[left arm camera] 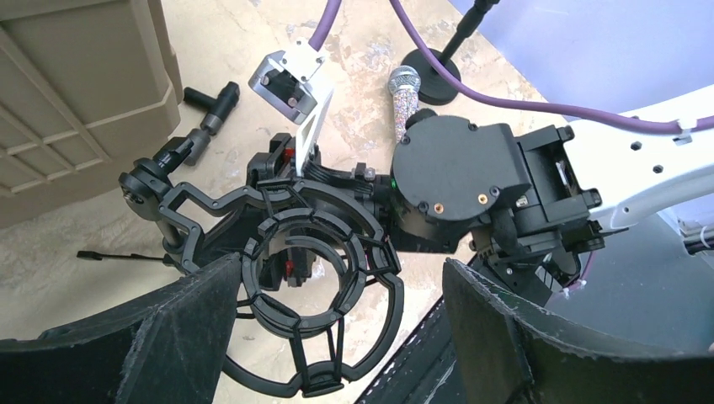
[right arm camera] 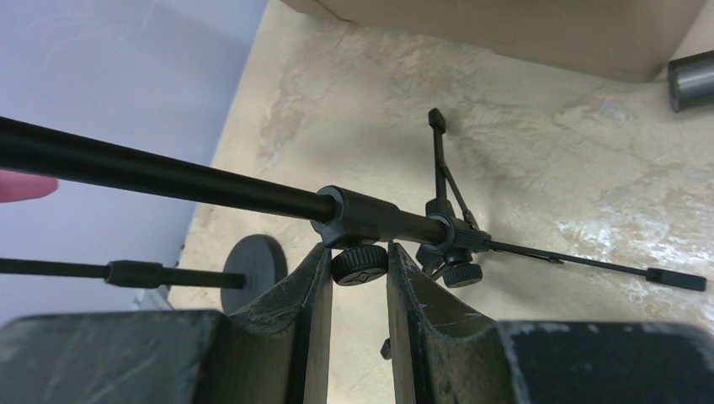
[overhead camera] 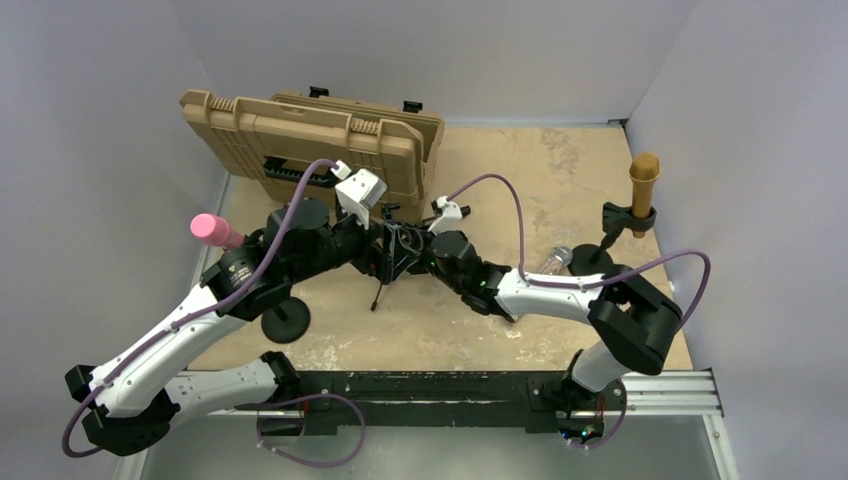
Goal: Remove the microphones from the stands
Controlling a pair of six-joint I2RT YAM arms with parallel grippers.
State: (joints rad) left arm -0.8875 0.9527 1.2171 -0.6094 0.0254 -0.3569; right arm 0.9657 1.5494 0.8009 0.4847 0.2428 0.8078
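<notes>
A black tripod stand (overhead camera: 385, 270) with an empty ring-shaped shock mount (left arm camera: 307, 278) stands mid-table between both grippers. My left gripper (left arm camera: 337, 337) is open, its fingers wide on either side of the mount. My right gripper (right arm camera: 358, 269) is shut on the black knob (right arm camera: 359, 263) under the stand's pole (right arm camera: 168, 177). A silver glitter microphone (overhead camera: 556, 261) lies loose on the table and also shows in the left wrist view (left arm camera: 403, 97). A pink microphone (overhead camera: 214, 229) sits in a stand at the left. A gold microphone (overhead camera: 643, 185) sits upright in a stand clip at the right.
A tan hard case (overhead camera: 310, 140) lies at the back left. The pink microphone's round base (overhead camera: 287, 322) is near the left arm; the gold microphone's base (overhead camera: 612, 272) is by the right arm. Small black fittings (left arm camera: 206, 105) lie by the case. White walls enclose the table.
</notes>
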